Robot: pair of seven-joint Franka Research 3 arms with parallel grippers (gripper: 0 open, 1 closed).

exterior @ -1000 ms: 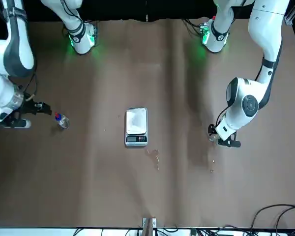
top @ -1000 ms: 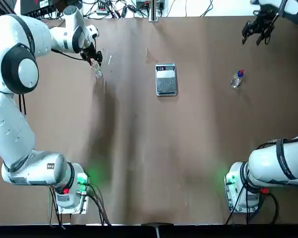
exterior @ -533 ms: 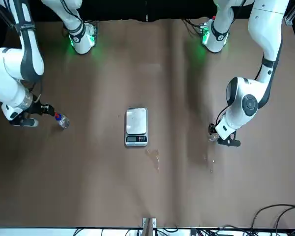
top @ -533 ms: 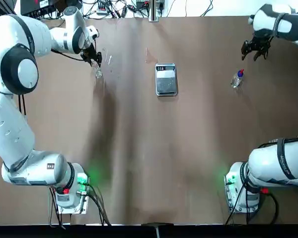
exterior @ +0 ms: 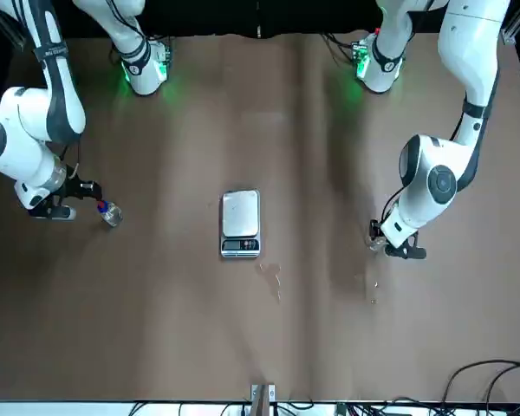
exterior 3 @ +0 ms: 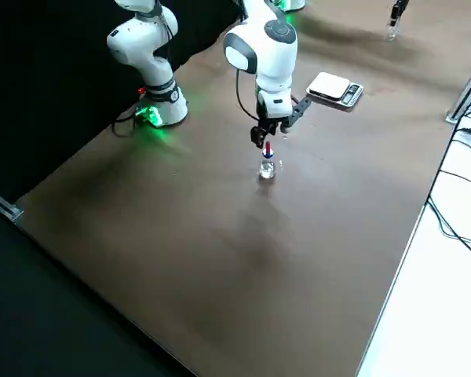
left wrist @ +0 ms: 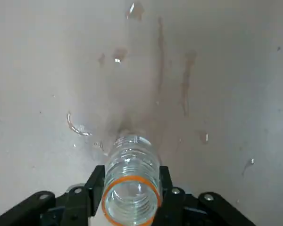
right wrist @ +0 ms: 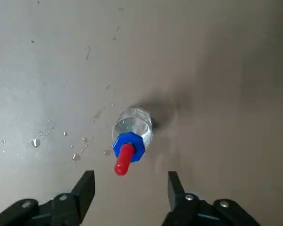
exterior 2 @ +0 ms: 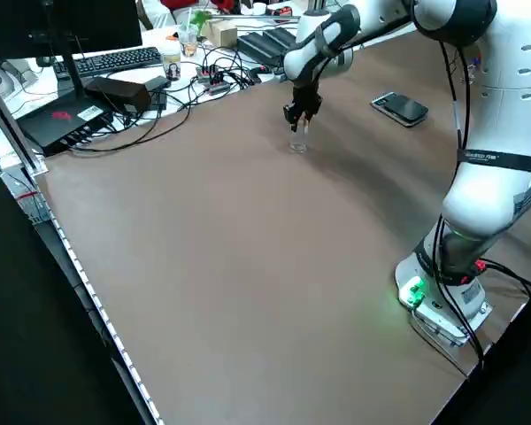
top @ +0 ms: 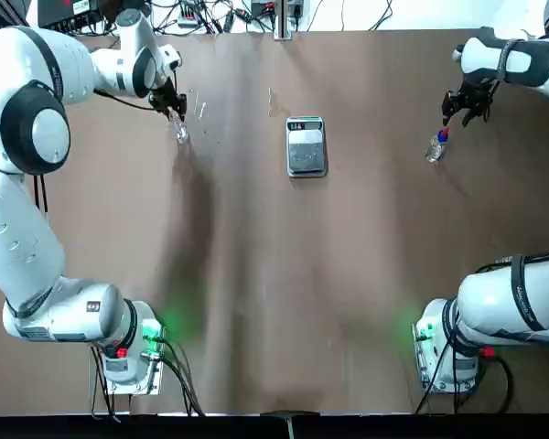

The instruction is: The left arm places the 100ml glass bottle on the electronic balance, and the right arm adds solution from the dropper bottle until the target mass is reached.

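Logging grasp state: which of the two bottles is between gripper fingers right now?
The glass bottle, capless, in the left gripper; the blue-capped one stands outside the right gripper's open fingers.

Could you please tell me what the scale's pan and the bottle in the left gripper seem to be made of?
Pan: probably brushed steel, judging by its grey sheen. Bottle: clear, glossy glass or plastic; it is see-through with bright highlights.

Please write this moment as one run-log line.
left gripper: shut on glass bottle | right gripper: open by dropper bottle | balance: pan empty
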